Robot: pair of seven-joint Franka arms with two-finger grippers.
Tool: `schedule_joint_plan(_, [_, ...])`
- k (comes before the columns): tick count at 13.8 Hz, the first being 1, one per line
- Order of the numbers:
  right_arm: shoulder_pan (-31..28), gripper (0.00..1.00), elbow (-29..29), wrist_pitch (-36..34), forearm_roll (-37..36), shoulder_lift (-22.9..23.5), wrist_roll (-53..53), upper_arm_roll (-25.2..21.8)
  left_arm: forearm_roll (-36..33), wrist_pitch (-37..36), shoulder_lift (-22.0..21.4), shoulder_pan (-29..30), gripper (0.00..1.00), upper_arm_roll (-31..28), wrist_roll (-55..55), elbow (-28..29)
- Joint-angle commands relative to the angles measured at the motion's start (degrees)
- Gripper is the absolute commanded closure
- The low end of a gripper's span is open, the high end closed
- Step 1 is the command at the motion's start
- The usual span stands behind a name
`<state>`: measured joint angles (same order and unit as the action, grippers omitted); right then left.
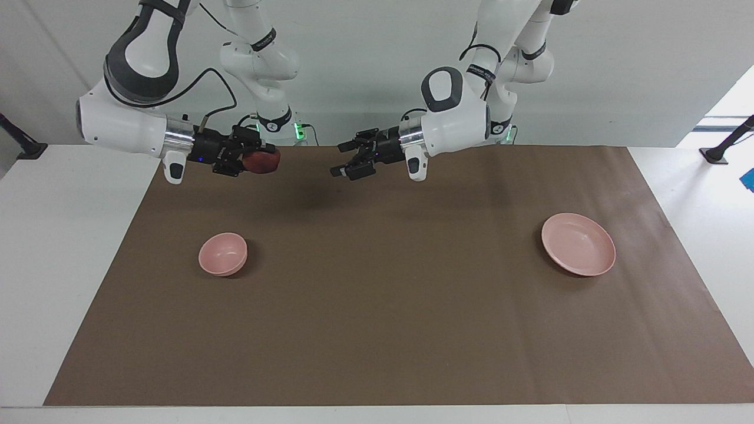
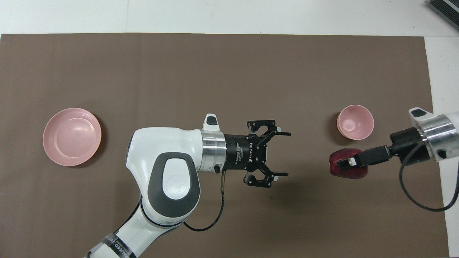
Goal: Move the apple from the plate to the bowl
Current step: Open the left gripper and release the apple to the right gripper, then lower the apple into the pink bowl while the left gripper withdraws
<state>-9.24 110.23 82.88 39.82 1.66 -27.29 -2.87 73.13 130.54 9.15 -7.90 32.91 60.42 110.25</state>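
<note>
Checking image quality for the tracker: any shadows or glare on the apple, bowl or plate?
Facing view: a soft dark shadow lies on the brown mat under the raised arms; the apple in the right tool reads dark. Overhead view: the apple is partly covered by that tool; bowl and plate show mild sheen, edges clear.

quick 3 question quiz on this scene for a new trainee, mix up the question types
1. True or false: the apple lies on the plate.
2. Which gripper holds the apple? A) left gripper B) right gripper
3. Fill in: the bowl holds ____.

Key:
1. False; it is up in the air over the brown mat, and the plate is bare.
2. B; the left gripper is open and holds no object.
3. Nothing.
</note>
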Motion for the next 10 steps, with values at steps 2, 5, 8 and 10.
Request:
schedule_joint_plan(2, [1.32, 1.0, -5.54, 6.65, -15.51, 4.57, -3.54, 1.2, -12.63, -6.51, -0.62, 5.08, 0.0, 0.05, -0.92, 1.03])
schedule_joint_plan(5, [4.4, 1.0, -6.96, 13.52, -25.48, 5.54, -5.67, 1.29, -25.44, -10.99, -0.62, 7.72, 0.0, 0.05, -1.89, 0.41])
schedule_joint_plan(8, [8.52, 1.0, -6.87, 19.67, -36.17, 5.98, -5.76, 1.47, -36.97, -13.38, -0.8, 9.31, 0.0, 0.05, -2.24, -0.29])
schedule_joint_plan(10, [12.47, 1.0, -6.7, 24.76, -45.31, 6.51, -5.41, 1.56, -42.07, -13.64, -1.06, 10.44, 0.0, -0.13, -3.89, -0.38])
